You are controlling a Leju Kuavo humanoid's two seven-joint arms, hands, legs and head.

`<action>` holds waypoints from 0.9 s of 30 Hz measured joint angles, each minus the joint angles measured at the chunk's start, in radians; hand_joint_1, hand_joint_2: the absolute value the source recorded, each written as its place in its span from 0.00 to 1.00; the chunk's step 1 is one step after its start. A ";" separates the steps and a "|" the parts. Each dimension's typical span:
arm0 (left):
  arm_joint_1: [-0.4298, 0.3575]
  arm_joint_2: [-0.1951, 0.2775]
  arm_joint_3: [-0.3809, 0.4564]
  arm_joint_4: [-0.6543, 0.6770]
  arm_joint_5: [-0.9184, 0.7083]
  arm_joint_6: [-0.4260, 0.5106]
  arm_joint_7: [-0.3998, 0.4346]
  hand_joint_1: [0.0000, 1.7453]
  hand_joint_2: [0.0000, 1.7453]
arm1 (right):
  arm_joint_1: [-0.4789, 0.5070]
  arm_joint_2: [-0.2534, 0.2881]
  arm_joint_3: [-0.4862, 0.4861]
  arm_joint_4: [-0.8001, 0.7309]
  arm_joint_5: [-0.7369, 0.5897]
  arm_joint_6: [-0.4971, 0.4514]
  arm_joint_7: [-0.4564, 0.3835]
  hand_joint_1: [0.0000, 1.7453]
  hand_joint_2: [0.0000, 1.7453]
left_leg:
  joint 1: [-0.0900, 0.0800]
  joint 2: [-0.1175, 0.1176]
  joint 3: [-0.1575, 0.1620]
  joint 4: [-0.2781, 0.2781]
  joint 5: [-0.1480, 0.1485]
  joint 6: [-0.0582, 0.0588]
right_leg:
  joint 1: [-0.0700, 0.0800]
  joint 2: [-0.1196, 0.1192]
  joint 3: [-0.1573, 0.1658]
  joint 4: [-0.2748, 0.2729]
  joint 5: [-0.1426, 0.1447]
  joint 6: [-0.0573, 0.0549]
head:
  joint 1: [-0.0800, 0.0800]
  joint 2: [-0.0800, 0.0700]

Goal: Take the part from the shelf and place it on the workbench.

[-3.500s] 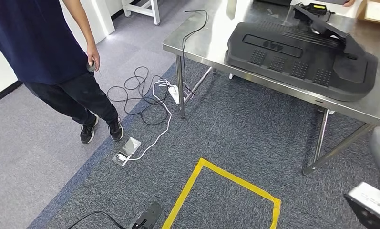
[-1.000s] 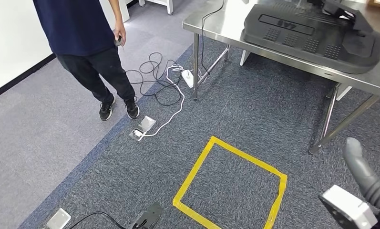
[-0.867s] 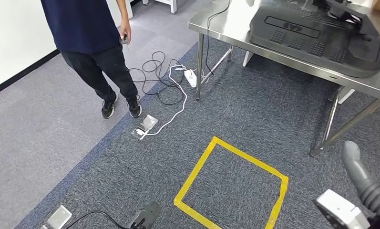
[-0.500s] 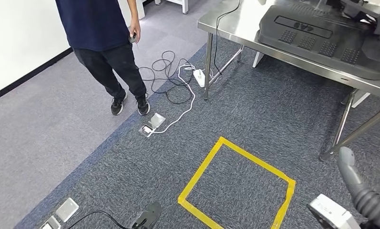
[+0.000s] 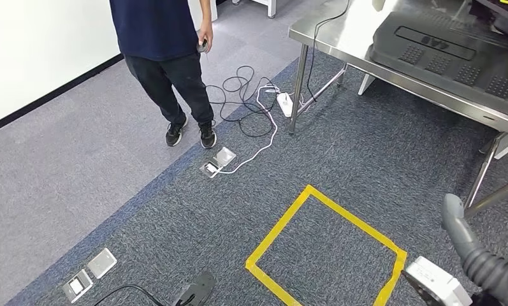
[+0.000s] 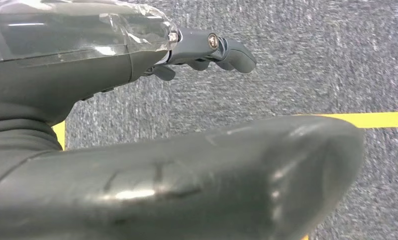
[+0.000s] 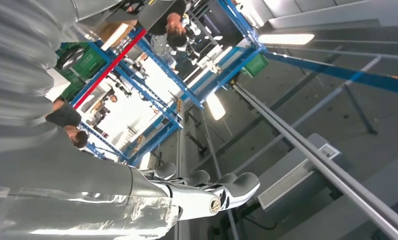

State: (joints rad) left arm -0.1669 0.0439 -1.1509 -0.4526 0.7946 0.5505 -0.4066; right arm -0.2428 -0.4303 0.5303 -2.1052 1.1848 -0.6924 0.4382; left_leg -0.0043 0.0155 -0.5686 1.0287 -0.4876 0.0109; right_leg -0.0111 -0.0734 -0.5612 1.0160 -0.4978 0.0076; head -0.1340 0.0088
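A large black moulded part [image 5: 452, 60] lies flat on the steel workbench [image 5: 331, 39] at the upper right of the head view. My right arm [image 5: 487, 268] comes in at the lower right corner, well below the bench. In the right wrist view my right hand [image 7: 187, 197] points up at a ceiling with its fingers [image 7: 236, 185] stretched out and nothing in them. In the left wrist view my left hand [image 6: 112, 65] hangs over grey carpet, its fingers [image 6: 221, 46] straight and holding nothing.
A person [image 5: 162, 38] stands at the upper left holding a small dark object [image 5: 202, 46]. Loose cables [image 5: 241, 111] and a white power strip [image 5: 284, 104] lie by the bench leg [image 5: 296, 95]. Floor sockets [image 5: 218, 160] and a yellow tape square [image 5: 327, 245] mark the carpet.
The whole picture has shifted: the camera has turned left. The workbench and part have slid to the upper right edge, and more grey floor shows at the left.
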 joint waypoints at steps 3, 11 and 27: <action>-0.001 0.000 0.000 0.000 0.000 0.000 0.000 0.00 0.00 | 0.002 0.000 0.000 -0.001 0.000 0.000 0.001 0.00 1.00 | 0.008 -0.014 0.003 -0.019 0.011 0.019 | -0.003 0.030 -0.020 0.050 -0.042 0.015 | 0.002 0.000; -0.001 -0.001 0.000 0.002 0.001 0.000 0.000 0.00 0.00 | 0.015 0.000 0.000 -0.001 -0.003 0.000 0.006 0.00 1.00 | 0.010 -0.071 -0.006 -0.006 0.012 0.021 | -0.011 0.095 -0.035 0.099 -0.028 0.020 | 0.009 0.000; 0.006 -0.001 0.000 0.005 0.002 0.002 0.000 0.00 0.00 | 0.045 0.002 -0.002 -0.004 0.000 -0.001 0.007 0.00 1.00 | 0.016 0.008 -0.037 0.060 0.007 -0.018 | -0.007 0.006 0.011 0.000 -0.012 -0.019 | -0.010 0.000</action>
State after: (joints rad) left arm -0.1606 0.0427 -1.1509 -0.4479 0.7961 0.5520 -0.4067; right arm -0.1980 -0.4288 0.5283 -2.1096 1.1849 -0.6931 0.4448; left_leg 0.0114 0.0240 -0.6061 1.0888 -0.4801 -0.0069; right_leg -0.0179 -0.0669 -0.5501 1.0158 -0.5101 -0.0114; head -0.1437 0.0088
